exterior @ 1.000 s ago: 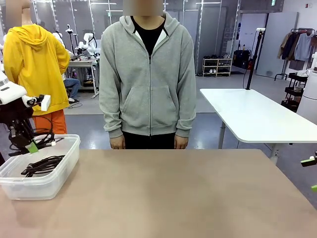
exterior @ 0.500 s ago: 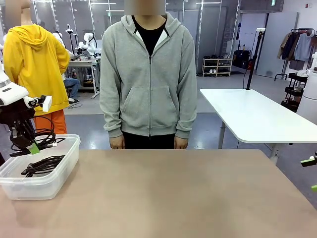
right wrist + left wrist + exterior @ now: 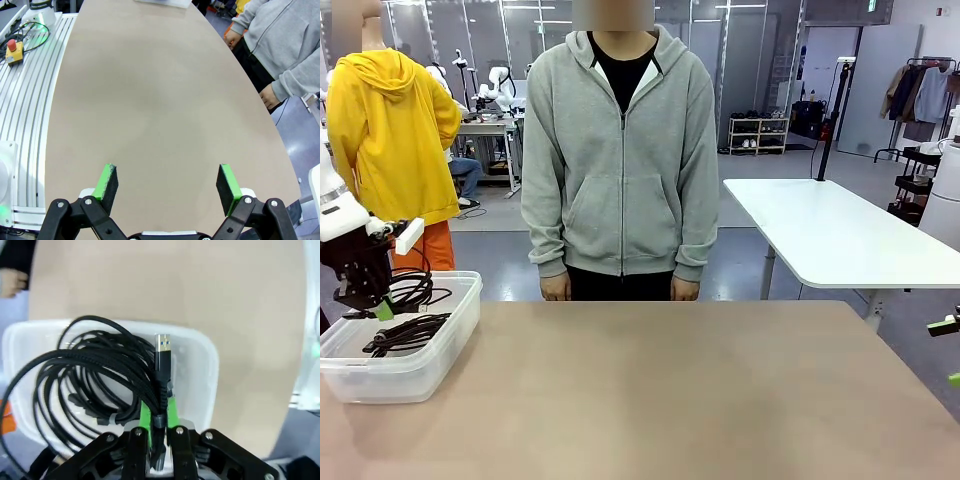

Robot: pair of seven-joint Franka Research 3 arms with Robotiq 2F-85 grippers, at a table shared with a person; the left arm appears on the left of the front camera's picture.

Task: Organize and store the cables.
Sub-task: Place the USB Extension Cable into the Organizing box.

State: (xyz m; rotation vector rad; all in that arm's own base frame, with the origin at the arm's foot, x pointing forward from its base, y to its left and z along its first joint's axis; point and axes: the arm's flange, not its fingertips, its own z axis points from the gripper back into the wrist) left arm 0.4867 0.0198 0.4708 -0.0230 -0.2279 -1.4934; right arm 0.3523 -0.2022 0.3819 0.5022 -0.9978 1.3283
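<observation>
robotics lab | other robot arms (image 3: 498, 85) on benches | tan worktable (image 3: 830, 235)

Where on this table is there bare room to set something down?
Nearly everywhere: the table is bare from the plastic bin at its left end across to the right gripper at the right edge. It is crowded in the bin, where the left gripper holds a cable.

Front view across table (image 3: 670, 400); wrist close-ups

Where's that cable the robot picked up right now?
The coiled cable is pinched in the left pincer, hanging just above the clear plastic bin at the table's left edge, where another cable already lies.
</observation>
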